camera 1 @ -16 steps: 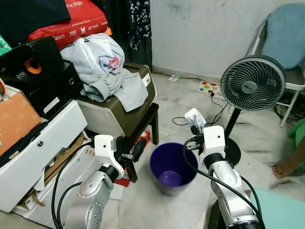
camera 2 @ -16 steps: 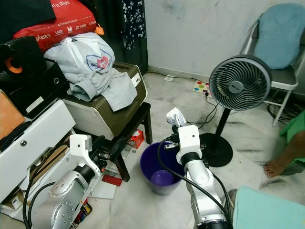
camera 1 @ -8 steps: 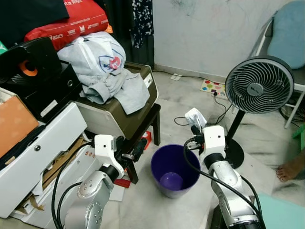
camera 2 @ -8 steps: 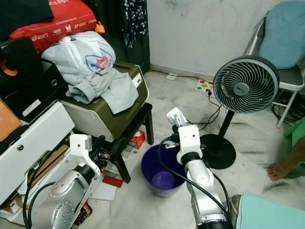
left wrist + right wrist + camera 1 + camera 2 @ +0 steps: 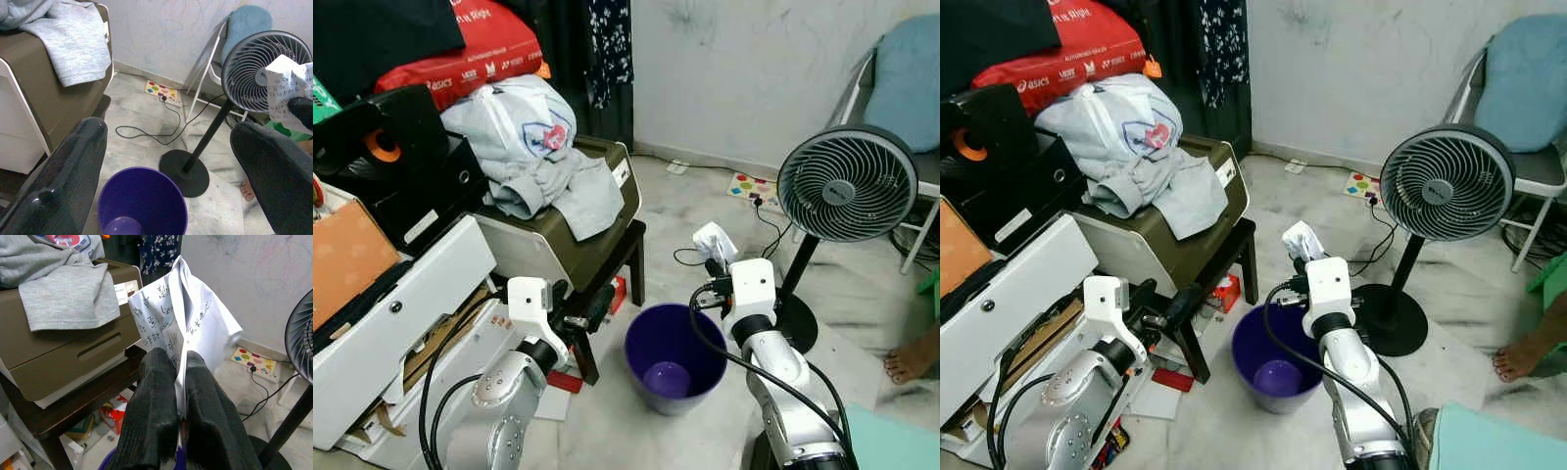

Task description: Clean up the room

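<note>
The right gripper (image 5: 177, 382) keeps its fingers pinched on a crumpled paper (image 5: 183, 318) covered with writing, held above the far rim of the purple bin (image 5: 675, 356). Compared with a second ago the arms look unchanged; only the view has shifted a little, so the paper is not yet dropped. The left gripper (image 5: 171, 166) waits beside the bin, fingers wide and holding nothing.
</note>
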{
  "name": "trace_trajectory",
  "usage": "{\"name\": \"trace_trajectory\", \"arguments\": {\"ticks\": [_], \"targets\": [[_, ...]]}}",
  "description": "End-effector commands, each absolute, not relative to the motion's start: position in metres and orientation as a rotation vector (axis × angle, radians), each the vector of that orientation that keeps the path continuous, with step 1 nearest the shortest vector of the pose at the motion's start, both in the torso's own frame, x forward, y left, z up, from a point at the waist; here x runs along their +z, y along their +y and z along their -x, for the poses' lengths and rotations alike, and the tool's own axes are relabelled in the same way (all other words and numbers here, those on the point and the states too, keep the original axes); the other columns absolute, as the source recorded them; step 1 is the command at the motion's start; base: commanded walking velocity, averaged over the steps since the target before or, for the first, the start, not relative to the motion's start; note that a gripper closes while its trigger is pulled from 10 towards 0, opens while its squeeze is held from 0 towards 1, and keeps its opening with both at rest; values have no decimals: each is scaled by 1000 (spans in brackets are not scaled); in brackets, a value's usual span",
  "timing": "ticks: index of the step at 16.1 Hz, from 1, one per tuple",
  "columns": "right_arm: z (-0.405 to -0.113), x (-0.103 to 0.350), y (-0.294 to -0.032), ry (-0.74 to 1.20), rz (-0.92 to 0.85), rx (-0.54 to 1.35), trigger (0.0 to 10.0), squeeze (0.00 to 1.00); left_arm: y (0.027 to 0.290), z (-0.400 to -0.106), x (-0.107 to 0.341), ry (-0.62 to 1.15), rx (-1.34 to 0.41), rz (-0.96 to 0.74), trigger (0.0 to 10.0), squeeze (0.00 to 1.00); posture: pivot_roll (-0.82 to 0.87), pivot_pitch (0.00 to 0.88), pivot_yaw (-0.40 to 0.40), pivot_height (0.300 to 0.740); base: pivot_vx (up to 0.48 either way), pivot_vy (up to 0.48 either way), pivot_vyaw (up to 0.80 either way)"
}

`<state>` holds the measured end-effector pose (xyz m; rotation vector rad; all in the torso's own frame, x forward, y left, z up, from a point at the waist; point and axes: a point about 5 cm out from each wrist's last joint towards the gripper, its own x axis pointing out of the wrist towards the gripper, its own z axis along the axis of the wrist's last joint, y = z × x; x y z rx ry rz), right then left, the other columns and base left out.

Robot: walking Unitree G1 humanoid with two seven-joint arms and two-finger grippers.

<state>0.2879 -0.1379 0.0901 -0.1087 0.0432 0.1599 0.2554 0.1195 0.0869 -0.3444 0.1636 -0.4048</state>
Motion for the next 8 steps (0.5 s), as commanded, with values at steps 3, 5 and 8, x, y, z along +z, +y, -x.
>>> {"name": "trace_trajectory", "arguments": {"ticks": [3, 5, 8], "targets": [[-289, 92, -138, 35, 100, 160, 10000, 0, 121, -256, 87, 167, -412, 333, 10000, 0, -105, 0, 57, 740, 307, 0, 0], [-290, 92, -138, 34, 100, 160, 10000, 0, 121, -257, 87, 168, -412, 332, 10000, 0, -106, 0, 58, 740, 313, 0, 0], [-290, 92, -138, 32, 101, 159, 10000, 0, 121, -257, 87, 168, -415, 332, 10000, 0, -106, 0, 58, 740, 315, 0, 0]]}}
